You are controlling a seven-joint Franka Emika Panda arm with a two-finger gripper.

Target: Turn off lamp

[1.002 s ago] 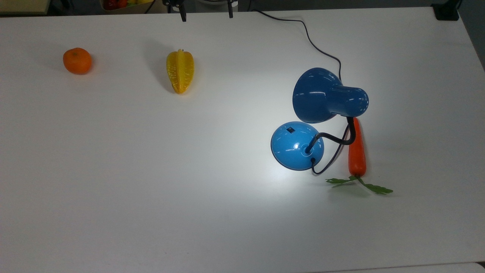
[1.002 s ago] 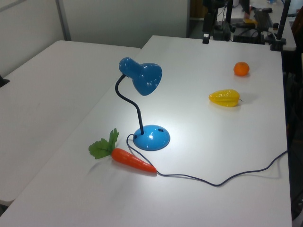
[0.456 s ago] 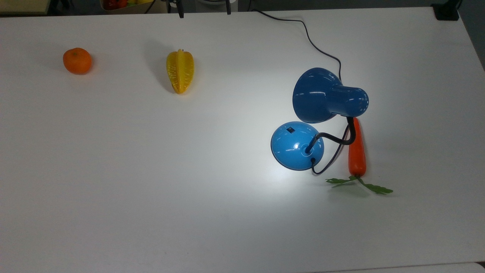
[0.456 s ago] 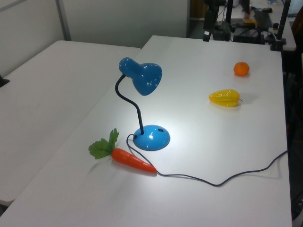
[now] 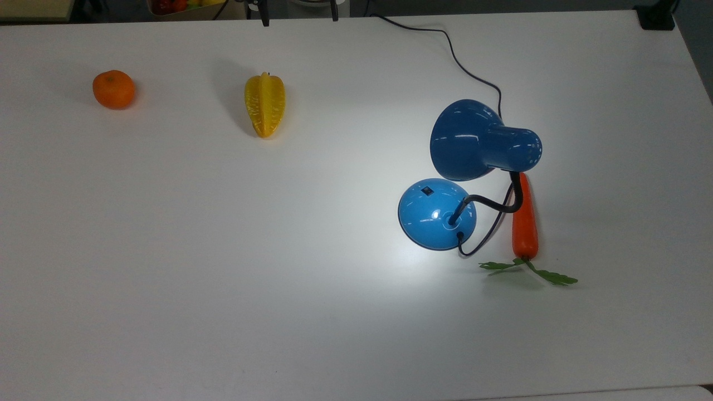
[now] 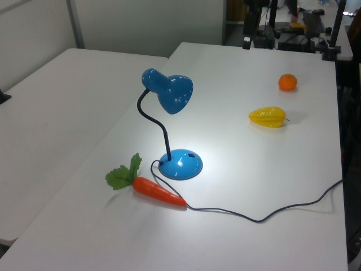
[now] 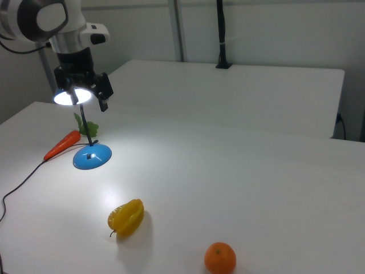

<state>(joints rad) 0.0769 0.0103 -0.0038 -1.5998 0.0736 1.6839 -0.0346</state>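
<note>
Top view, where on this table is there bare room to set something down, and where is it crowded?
The widest bare patch is the table below the orange and starfruit, at the top view's left of the lamp. The strip along the top view's right edge is bare too. It is crowded around the lamp, with the carrot and cord.

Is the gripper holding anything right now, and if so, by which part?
Nothing is held. The gripper hangs open at the table's far edge in the top view, well away from the lit lamp, with empty space between its fingers.
</note>
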